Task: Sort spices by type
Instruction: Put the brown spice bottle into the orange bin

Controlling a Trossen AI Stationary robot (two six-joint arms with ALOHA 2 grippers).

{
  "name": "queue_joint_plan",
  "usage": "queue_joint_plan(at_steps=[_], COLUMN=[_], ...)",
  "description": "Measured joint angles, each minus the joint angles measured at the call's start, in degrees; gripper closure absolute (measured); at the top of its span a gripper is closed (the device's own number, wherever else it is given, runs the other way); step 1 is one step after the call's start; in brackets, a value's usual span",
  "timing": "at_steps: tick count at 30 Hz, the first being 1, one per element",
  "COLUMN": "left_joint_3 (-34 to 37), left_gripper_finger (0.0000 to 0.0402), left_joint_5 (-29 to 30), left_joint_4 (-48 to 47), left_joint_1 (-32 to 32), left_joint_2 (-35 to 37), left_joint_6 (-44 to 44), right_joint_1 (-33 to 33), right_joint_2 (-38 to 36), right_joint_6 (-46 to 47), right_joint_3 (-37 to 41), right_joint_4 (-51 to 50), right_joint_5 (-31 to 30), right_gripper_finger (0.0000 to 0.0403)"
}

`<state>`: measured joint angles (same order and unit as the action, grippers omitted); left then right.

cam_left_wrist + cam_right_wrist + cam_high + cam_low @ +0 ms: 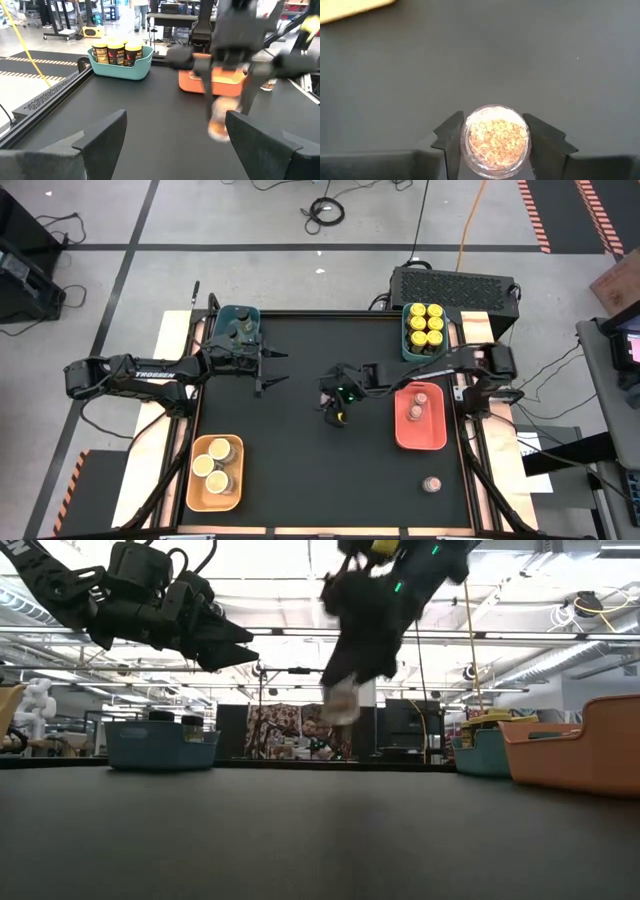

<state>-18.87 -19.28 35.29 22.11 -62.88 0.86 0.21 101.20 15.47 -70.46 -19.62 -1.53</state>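
Right wrist view showed a tiny jar [496, 141] of pinkish-orange grains, seen end-on through its clear lid, pinched between the two dark fingers [451, 145] of the right gripper [495, 145]. Its long axis ran along the gripper's line of sight, toward the black table [480, 65] below.

From above, the right gripper [337, 402] hung over the middle of the table [300, 470], pointing down, with the jar hidden beneath it. At table level, the jar [342, 700] was clear of the surface, lifted well above it.

The red tray [420, 440], already holding two small jars of what looked like the same kind, lay just to the right of that gripper, on the right arm's own side. The coming move would probably be a short carry rightward and a lowering into that tray.

Another small jar [432, 484] stood alone on the table, nearer than the red tray.

Farther out, a teal tray [407, 340] of yellow-lidded jars sat at the far right, a blue tray [250, 311] of dark-lidded jars at the far left, and an orange tray [195, 490] of tan-lidded jars at the near left.

The left gripper [272, 368] waited beside the blue tray, fingers spread wide and holding nothing.
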Motion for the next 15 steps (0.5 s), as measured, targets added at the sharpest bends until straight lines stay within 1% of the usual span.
queue_joint_plan(at_steps=[2,5,7,10,12,15], left_joint_3=[0.0,0.0,0.0,0.0,0.0,0.0], left_gripper_finger=[0.0061,0.0061,0.0061,0.0061,0.0061,0.0061], left_joint_5=[0.0,0.0,0.0,0.1,0.1,0.1], left_joint_4=[-0.1,-0.2,-0.2,-0.3,-0.3,-0.3], left_joint_1=[0.0,0.0,0.0,0.0,0.0,-0.1], left_joint_2=[0.0,0.0,0.0,0.0,0.0,0.0], left_joint_6=[0.0,0.0,0.0,-0.1,-0.4,-0.4], right_joint_1=[1.0,3.0,4.8,7.8,9.7,12.5], right_joint_2=[-2.8,-6.4,-8.8,-12.9,-16.1,-21.4], right_joint_6=[1.5,3.2,4.6,8.0,11.3,18.5], right_joint_3=[0.0,0.0,0.0,0.6,2.7,7.8], right_joint_4=[-3.5,-10.0,-14.0,-18.8,-20.0,-21.0], right_joint_5=[-0.2,-2.0,-4.1,-9.0,-11.6,-13.7], right_gripper_finger=[0.0238,0.0237,0.0237,0.0237,0.0237,0.0237])
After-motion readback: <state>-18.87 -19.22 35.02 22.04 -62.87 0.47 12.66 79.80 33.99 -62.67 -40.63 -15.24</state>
